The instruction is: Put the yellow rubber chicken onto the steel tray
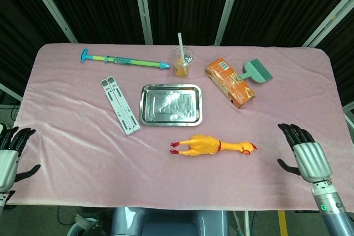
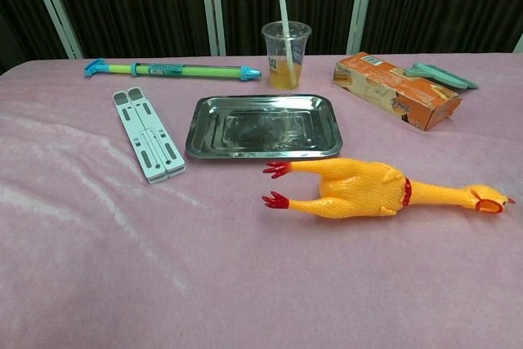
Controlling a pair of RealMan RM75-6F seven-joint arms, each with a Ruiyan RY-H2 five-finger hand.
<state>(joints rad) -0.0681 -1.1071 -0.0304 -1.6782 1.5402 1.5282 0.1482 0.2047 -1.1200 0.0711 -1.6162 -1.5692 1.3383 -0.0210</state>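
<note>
The yellow rubber chicken [image 1: 213, 146] [image 2: 372, 189] lies on its side on the pink cloth, red feet to the left, head to the right. Just behind it sits the steel tray [image 1: 148, 93] [image 2: 260, 103], with nothing in it. My right hand [image 1: 303, 157] hovers over the cloth's front right, fingers spread and holding nothing, well to the right of the chicken's head. My left hand [image 1: 10, 155] stays at the table's front left corner, fingers apart and holding nothing. Neither hand appears in the chest view.
Behind the tray stand a plastic cup of orange drink with a straw [image 1: 182, 61], a green-and-blue water squirter [image 1: 123, 59], an orange carton [image 1: 229, 82] and a teal brush [image 1: 256, 70]. A white folding stand [image 1: 119, 105] lies left of the tray.
</note>
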